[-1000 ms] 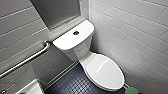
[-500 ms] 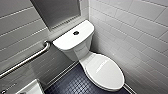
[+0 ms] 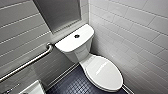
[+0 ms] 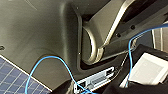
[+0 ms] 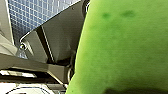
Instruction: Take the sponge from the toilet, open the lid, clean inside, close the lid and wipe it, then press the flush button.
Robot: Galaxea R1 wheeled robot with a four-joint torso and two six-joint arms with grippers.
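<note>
— What carries the things here?
— The floor (image 3: pixel 72 85). It has small dark blue tiles in a grid and it meets the white tiled walls (image 3: pixel 130 37) on two sides.
— And what stands on it?
— The toilet (image 3: pixel 83 58), in the corner, with its tank against the back wall (the bowl hides most of the foot). In the lower left corner a white object (image 3: pixel 33 88) shows partly; I cannot tell if it touches the floor.

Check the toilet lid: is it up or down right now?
Down. The lid lies flat over the bowl of the toilet, its glossy top facing up; none of the bowl's inside shows.
</note>
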